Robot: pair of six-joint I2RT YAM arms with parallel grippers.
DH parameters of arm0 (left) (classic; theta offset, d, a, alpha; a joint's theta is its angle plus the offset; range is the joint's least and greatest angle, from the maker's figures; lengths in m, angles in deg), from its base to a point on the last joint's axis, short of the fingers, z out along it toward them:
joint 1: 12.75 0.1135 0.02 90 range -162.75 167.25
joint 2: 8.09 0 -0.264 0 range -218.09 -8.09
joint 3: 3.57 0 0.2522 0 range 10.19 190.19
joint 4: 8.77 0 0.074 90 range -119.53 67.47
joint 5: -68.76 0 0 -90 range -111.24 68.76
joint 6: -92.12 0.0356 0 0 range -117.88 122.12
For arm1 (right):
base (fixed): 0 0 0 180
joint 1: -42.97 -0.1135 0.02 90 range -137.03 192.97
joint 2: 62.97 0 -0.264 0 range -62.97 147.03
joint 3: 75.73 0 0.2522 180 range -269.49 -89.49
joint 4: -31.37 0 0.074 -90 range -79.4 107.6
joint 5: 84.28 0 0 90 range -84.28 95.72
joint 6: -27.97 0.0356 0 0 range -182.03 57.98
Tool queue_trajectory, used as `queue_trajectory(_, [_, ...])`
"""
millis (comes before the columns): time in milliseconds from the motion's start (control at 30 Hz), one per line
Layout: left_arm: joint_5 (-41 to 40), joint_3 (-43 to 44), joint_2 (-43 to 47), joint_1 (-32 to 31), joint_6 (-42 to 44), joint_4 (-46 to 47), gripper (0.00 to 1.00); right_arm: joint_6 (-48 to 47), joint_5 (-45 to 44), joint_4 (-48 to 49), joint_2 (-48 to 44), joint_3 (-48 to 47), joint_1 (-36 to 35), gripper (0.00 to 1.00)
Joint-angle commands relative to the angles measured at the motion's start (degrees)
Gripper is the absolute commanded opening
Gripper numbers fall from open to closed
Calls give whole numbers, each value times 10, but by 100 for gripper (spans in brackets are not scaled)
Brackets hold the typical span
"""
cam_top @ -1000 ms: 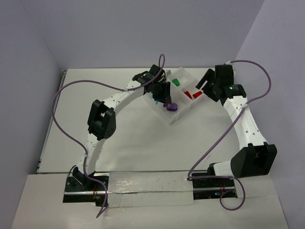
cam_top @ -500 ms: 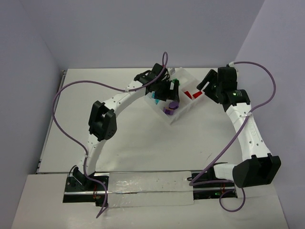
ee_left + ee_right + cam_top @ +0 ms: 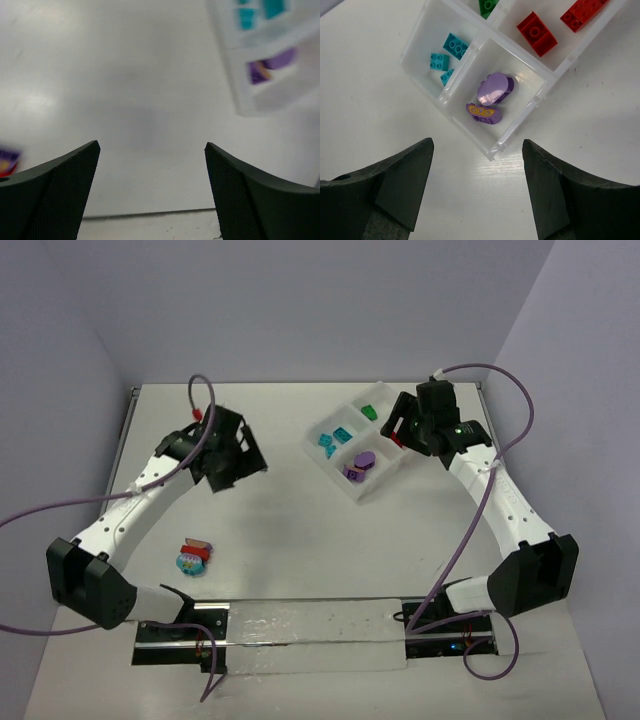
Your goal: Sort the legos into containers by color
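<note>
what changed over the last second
The left end effector let go of a purple lego in the tray, opened, and swung back left, away from the tray. The right end effector moved in over the tray, open. The tray stayed put.

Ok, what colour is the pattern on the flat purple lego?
Golden yellow pattern, clearest in right wrist view.

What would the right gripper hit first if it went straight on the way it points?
Probably the tray, at the near corner of the compartment holding the purple bricks; depth is hard to judge.
</note>
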Motion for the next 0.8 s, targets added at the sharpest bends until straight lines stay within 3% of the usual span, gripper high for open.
queue_trajectory(0, [-105, -106, 26, 48, -203, -187, 91, -23, -15, 29, 16, -28, -19, 79])
queue_trajectory(233, [-122, -192, 24, 130, -304, -244, 99, -34, -13, 22, 29, -48, -21, 79])
queue_trajectory(633, [-106, -288, 18, 238, -268, -159, 99, -32, -16, 19, 28, -47, -22, 79])
queue_trajectory(767, [-102, -279, -40, 243, -239, -114, 99, -29, -14, 20, 34, -50, -21, 79])
